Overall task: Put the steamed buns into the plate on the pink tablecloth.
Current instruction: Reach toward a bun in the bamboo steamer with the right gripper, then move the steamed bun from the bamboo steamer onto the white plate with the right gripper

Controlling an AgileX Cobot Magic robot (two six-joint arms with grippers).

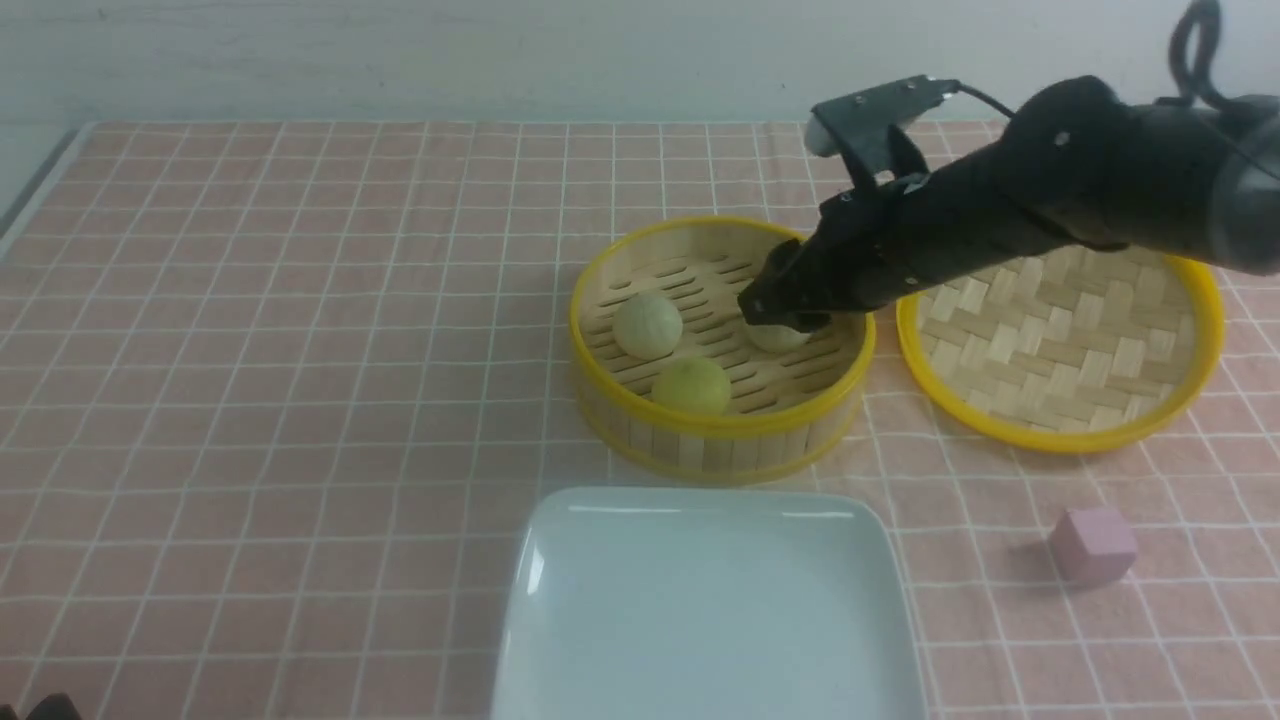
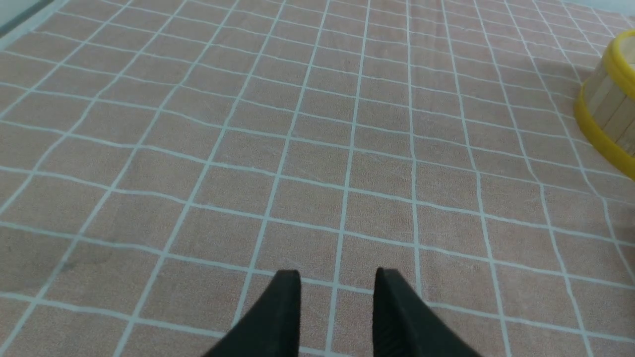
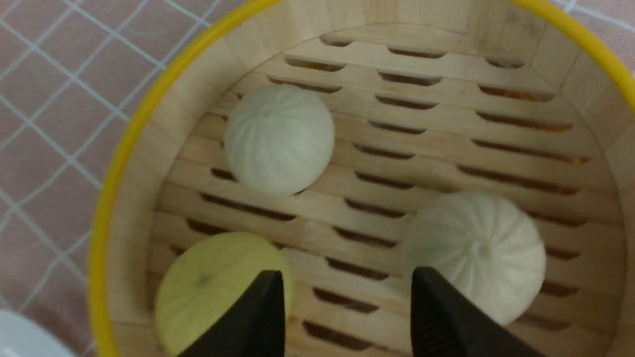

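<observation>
Three steamed buns lie in the bamboo steamer (image 1: 720, 425): a pale one (image 1: 647, 325) (image 3: 279, 139), a yellowish one (image 1: 692, 386) (image 3: 213, 287), and a second pale one (image 1: 780, 335) (image 3: 478, 253) partly hidden under my right gripper (image 1: 775, 305). In the right wrist view the right gripper (image 3: 347, 277) is open over bare slats, one finger by the yellowish bun and the other by the second pale bun, holding nothing. The white square plate (image 1: 705, 600) sits on the pink tablecloth (image 1: 300, 350) in front of the steamer and holds nothing. My left gripper (image 2: 338, 275) hovers open over bare cloth.
The woven steamer lid (image 1: 1060, 350) lies to the right of the steamer, under my right arm. A small pink cube (image 1: 1092, 545) sits at the front right. The steamer's wall (image 2: 607, 104) shows at the edge of the left wrist view.
</observation>
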